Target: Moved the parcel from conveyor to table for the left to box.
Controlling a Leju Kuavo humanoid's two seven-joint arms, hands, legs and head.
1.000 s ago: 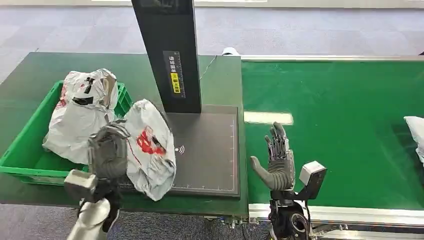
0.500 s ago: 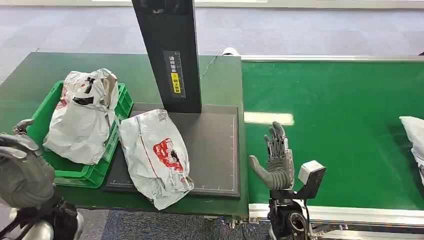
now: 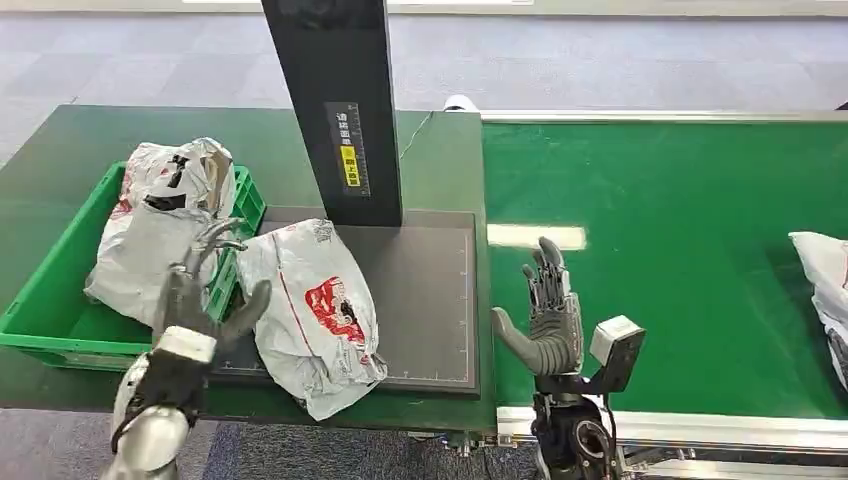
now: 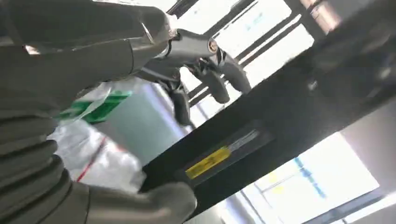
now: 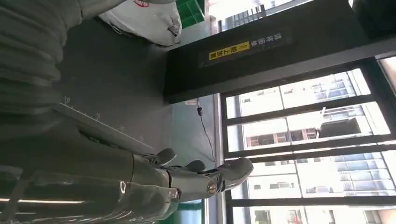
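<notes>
The left robot hand (image 3: 200, 300) has come back up, fingers spread and empty, beside the parcel (image 3: 310, 310) lying on the counter's dark pad (image 3: 420, 300) — boxing looks next — while the right robot hand (image 3: 545, 320) waits open over the conveyor (image 3: 680, 250).

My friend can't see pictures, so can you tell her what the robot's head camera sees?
A grey parcel lies on a dark mat below a black post, with the robot's open left hand beside it. Another parcel fills a green box on the left; the open right hand hovers over a green belt.
</notes>
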